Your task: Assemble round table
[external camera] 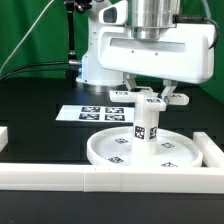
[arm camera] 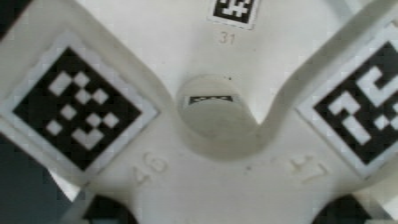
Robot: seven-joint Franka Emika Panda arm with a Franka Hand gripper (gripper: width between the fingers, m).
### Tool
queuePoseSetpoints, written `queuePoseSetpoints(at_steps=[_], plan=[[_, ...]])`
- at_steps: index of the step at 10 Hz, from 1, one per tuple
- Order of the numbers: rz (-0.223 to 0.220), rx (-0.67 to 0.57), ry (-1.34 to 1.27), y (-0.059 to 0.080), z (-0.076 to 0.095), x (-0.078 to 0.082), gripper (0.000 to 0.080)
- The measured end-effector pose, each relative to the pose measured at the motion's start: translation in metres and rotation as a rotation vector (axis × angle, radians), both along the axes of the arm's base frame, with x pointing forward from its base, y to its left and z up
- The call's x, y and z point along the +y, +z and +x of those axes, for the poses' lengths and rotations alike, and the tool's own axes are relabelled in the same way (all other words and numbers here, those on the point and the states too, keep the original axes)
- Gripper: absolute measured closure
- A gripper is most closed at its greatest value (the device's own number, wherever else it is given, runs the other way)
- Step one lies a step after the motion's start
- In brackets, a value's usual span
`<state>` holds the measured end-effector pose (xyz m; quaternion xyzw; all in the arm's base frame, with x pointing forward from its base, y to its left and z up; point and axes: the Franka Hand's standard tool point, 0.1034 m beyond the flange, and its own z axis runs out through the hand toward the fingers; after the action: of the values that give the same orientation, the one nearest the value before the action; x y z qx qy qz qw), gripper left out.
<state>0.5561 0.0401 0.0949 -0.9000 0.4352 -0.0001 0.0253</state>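
We found the disc (external camera: pixel 140 150) near the front bars (external camera: pixel 110 179), the leg (external camera: pixel 148 122) upright at its centre. The gripper (external camera: pixel 152 96) held the cross-shaped foot (external camera: pixel 152 99) atop the leg; seating it remained, we judged.

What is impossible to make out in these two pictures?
- Gripper fingertips: in the exterior view they are lost against the cross-shaped foot, so open or shut is unclear.
- Joint between leg and round disc: too small and blurred in the exterior view.
- Round disc: blocked partly by the foot in the wrist view.
- Marker board: partly hidden behind the leg in the exterior view.
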Motion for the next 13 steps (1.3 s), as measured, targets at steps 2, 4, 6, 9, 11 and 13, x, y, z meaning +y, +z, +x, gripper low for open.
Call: queuePoseSetpoints(at_steps=[2,4,6,9,11,13], plan=[[0.038,0.004,-0.192,0.0,0.0,-0.001,0.0351],[0.058,0.01,-0.396,0.0,0.0,-0.002,0.0351],[0.062,0.023,-0.577,0.0,0.0,-0.001,0.0351],[0.062,0.025,-0.623,-0.001,0.0,-0.001,0.0283],[0.065,0.041,-0.57,0.004,0.002,0.002,0.0173],[0.082,0.046,-0.534,0.02,0.007,0.006,0.0157]])
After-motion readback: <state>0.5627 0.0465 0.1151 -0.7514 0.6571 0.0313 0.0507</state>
